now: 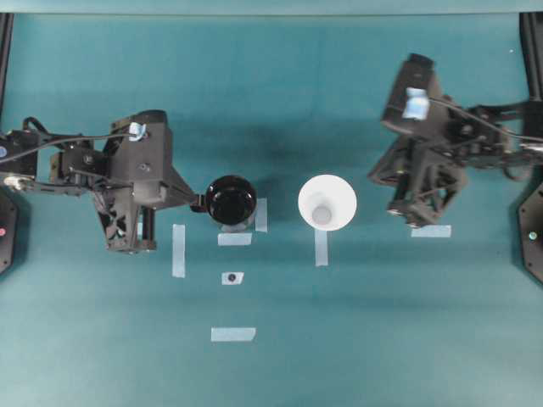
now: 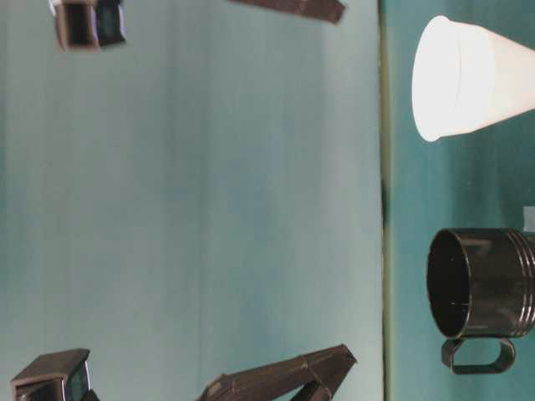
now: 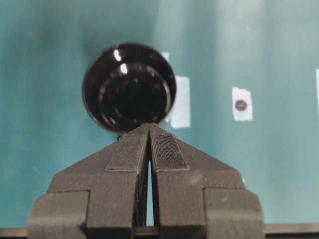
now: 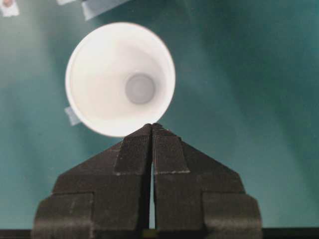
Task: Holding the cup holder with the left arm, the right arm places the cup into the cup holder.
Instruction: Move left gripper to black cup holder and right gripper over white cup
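Overhead view, left to right: the left arm (image 1: pixel 127 174) reaches in from the left edge over the teal table (image 1: pixel 280 85); its gripper (image 3: pixel 149 130), seen from the wrist, has both fingers pressed together with nothing between them, the tips close to the near side of the cup holder (image 1: pixel 232 200); whether they touch it cannot be told. The cup holder stands upright, open mouth up, beside strips of pale tape (image 1: pixel 235 239); its side tab points toward the left arm. The cup (image 1: pixel 327 202) stands upright just right of the holder, apart from it. The right arm (image 1: pixel 428 153) hangs right of the cup; its gripper (image 4: pixel 152 128) is likewise pressed together and empty, tips near the cup's rim.
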Controlling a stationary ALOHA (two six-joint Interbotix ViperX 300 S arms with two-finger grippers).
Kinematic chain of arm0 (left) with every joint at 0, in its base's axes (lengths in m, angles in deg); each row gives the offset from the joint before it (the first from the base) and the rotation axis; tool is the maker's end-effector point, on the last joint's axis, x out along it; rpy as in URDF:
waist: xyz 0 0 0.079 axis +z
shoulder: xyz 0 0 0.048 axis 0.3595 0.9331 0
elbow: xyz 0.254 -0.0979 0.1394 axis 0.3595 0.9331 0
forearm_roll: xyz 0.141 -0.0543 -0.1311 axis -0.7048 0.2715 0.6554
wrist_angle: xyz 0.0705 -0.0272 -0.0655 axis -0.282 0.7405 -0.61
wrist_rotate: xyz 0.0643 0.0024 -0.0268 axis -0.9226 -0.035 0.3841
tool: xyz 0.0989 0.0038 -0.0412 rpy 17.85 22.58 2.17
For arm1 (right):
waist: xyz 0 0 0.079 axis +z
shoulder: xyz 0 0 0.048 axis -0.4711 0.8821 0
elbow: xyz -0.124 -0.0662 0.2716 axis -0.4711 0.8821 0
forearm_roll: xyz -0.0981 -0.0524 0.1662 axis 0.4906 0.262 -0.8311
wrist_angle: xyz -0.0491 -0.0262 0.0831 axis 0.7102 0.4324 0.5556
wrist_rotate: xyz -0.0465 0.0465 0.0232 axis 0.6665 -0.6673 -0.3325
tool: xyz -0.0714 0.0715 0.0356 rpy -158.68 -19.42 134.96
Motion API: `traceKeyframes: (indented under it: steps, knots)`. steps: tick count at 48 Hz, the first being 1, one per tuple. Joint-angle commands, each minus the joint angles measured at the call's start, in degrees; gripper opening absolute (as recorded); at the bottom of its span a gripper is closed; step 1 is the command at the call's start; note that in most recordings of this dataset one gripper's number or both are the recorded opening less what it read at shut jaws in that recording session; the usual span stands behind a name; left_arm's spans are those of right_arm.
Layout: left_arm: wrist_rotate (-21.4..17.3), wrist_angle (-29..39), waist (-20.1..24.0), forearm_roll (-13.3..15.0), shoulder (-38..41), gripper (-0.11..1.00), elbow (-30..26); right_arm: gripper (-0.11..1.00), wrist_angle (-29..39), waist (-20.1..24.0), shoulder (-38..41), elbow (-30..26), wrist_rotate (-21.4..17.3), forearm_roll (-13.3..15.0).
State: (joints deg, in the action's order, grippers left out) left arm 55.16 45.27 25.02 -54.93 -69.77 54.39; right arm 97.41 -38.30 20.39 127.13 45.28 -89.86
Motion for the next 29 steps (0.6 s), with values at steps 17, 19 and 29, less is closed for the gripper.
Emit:
traceKeyframes:
  steps: [17,19,29]
  knots:
    - [-0.5,6.0,1.0,-0.2,0.7,0.03,-3.0,0.02,8.3,-0.9,11.3,-9.2,0.2,1.1]
    - [-0.7,6.3,1.0,-0.2,1.1,0.03,-3.3,0.02,9.5,-0.9,12.2,-10.0,0.3,1.1]
    - [-2.1,6.5,1.0,-0.2,3.3,0.03,-4.9,0.02,10.5,-0.9,13.9,-12.4,0.4,2.3]
